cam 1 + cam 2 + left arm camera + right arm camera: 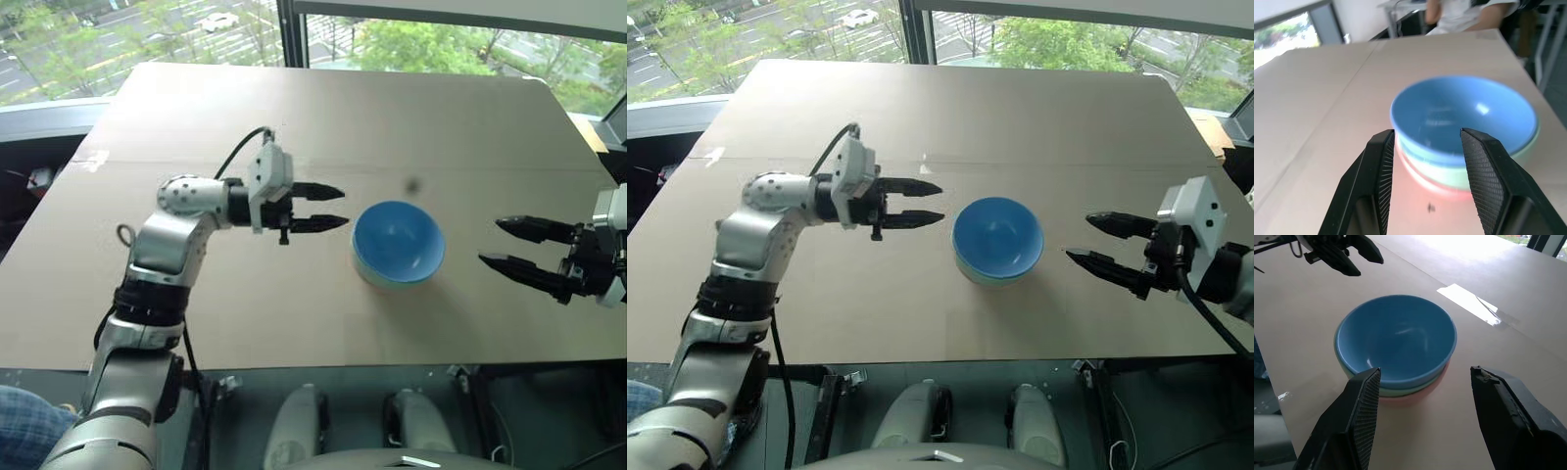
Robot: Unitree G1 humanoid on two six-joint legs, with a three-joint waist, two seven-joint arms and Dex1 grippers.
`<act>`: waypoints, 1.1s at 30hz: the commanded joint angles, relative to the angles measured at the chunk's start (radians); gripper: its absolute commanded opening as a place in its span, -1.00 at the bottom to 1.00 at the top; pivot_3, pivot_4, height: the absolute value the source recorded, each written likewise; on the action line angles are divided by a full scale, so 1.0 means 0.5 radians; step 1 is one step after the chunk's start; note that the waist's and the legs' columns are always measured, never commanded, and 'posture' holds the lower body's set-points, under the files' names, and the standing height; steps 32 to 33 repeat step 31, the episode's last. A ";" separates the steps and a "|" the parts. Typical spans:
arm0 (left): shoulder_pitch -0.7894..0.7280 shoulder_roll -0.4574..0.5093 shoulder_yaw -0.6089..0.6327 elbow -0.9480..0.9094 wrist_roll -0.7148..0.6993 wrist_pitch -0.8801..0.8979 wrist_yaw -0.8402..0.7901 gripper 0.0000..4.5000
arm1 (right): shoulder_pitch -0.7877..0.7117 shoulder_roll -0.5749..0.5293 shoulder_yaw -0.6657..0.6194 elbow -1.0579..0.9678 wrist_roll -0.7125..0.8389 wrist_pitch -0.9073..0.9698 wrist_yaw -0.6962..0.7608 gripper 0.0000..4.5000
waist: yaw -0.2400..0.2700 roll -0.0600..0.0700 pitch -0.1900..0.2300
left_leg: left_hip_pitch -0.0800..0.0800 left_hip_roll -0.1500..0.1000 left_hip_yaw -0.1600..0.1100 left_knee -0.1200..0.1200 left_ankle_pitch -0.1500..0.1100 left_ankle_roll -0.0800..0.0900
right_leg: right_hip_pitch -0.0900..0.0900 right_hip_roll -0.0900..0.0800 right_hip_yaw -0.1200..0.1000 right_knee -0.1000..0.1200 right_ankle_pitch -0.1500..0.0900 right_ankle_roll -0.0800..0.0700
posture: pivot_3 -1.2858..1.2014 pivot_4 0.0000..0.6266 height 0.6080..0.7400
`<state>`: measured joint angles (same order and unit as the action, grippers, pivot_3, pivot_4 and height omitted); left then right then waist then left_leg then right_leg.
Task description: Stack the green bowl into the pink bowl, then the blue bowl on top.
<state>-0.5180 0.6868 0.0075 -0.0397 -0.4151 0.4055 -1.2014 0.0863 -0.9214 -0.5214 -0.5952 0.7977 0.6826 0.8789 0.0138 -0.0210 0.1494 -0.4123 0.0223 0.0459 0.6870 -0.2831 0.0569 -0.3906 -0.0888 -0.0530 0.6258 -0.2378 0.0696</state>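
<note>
Three bowls stand nested in one stack in the middle of the table. The blue bowl (397, 240) is on top, with the green bowl's (1396, 390) rim showing just beneath it and the pink bowl (1418, 397) at the bottom. My left gripper (345, 207) hovers a short way left of the stack, pointing at it, open and holding nothing. My right gripper (489, 241) hangs to the right of the stack, also pointing at it, open and empty. Neither gripper touches the bowls.
The bowls sit on a broad tan tabletop (294, 117). Windows run beyond the far edge. A person (1464, 12) sits past the table's right end.
</note>
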 commanded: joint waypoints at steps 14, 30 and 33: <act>0.869 0.090 0.612 -0.490 -0.140 -0.082 0.413 0.01 | 0.159 0.104 0.017 0.471 -0.327 -0.585 0.372 0.37 | 0.008 0.002 0.000 | 0.035 0.000 0.003 -0.004 0.001 -0.003 | 0.028 -0.002 0.006 -0.001 -0.001 -0.002 | 0.03 -0.52 1.00; 0.847 0.093 0.538 -0.546 -0.175 -0.136 0.475 0.01 | 0.226 0.140 0.029 0.525 -0.394 -0.731 0.439 0.37 | 0.006 0.002 0.000 | 0.035 0.000 0.005 -0.005 0.000 -0.002 | 0.027 -0.003 0.007 -0.003 -0.001 -0.002 | 0.03 -0.52 1.00; 0.825 0.084 0.531 -0.525 -0.171 -0.152 0.481 0.01 | 0.229 0.143 0.029 0.523 -0.396 -0.734 0.434 0.37 | 0.006 0.002 0.000 | 0.035 0.000 0.005 -0.005 0.000 -0.002 | 0.027 -0.003 0.007 -0.003 -0.001 -0.002 | 0.03 -0.52 1.00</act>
